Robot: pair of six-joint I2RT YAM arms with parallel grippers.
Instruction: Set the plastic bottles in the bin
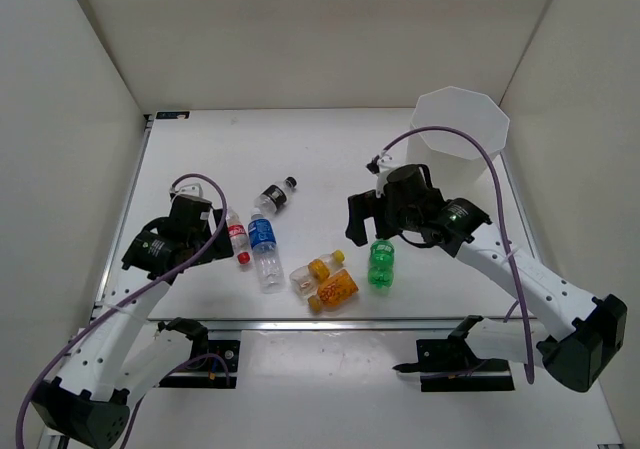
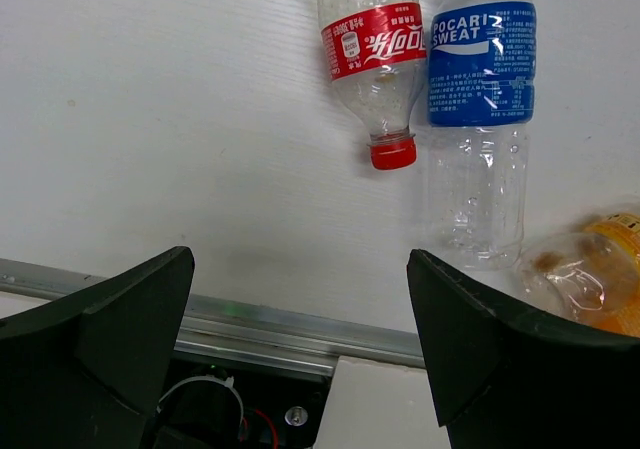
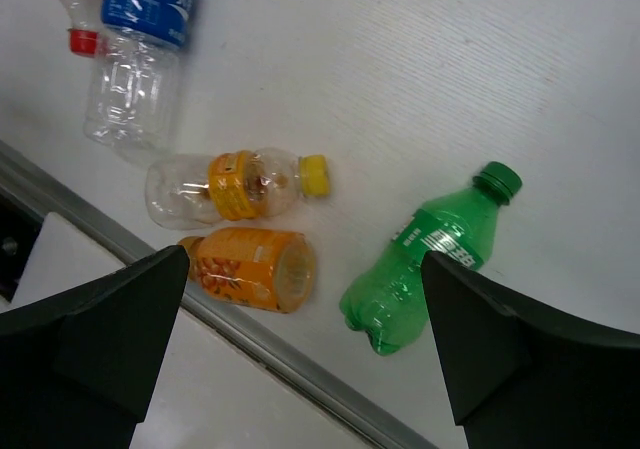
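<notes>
Top external view: green bottle [image 1: 381, 263], red-labelled bottle [image 1: 237, 237], blue-labelled bottle [image 1: 264, 249], dark-labelled bottle [image 1: 274, 196] and two orange bottles [image 1: 335, 289] lie on the surface [image 1: 220, 149]; the white octagonal bin [image 1: 460, 114] stands far right. Left fingers [image 2: 120, 339] and right fingers [image 3: 100, 329] gape, empty.

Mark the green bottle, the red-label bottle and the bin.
green bottle [image 3: 440, 244]: right wrist view, on its label.
red-label bottle [image 2: 375, 41]: left wrist view, on the red label.
bin [image 1: 450, 154]: top external view, on its near outer wall.

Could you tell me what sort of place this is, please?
Probably a lab robot cell: white walls enclose the table, two arms are bolted to its edge, and bottles lie near a bin.
</notes>
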